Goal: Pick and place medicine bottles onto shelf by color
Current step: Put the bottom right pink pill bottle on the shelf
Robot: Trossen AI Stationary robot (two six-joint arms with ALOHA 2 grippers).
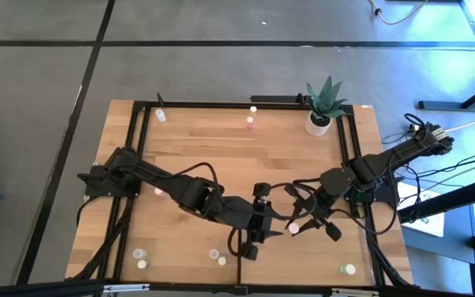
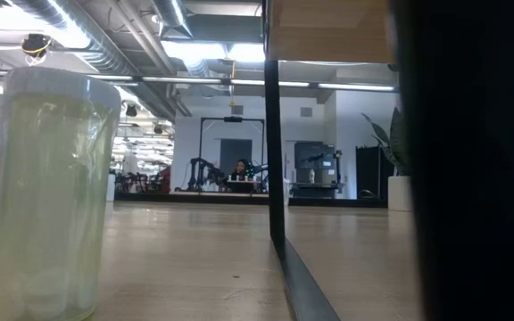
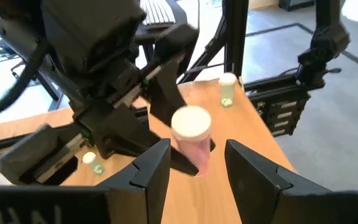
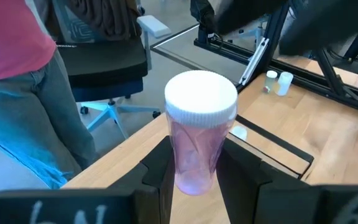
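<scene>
A pink medicine bottle with a white cap (image 4: 199, 140) stands upright between the fingers of my right gripper (image 1: 302, 224), which is shut on it near the table's front centre. It also shows in the high view (image 1: 293, 228) and the left wrist view (image 3: 191, 138). My left gripper (image 3: 197, 177) is open. Its two fingers point at the same bottle without touching it. A pale yellow-green bottle (image 2: 50, 192) stands on its base close to the low camera. A pale wood shelf panel (image 2: 328, 31) shows above it. My right gripper pinches the pink bottle's body (image 4: 194, 171) below the white cap between its two fingers, which come from the table's right side. The bottle stays upright, cap up. Whether its base touches the table, I cannot tell.
Other small bottles stand at the back edge (image 1: 161, 115) (image 1: 250, 124), at the front left (image 1: 140, 257), at the front centre (image 1: 218, 257) and at the front right (image 1: 349, 268). A potted plant (image 1: 320, 115) stands at the back right. A black frame (image 1: 138, 148) borders the table.
</scene>
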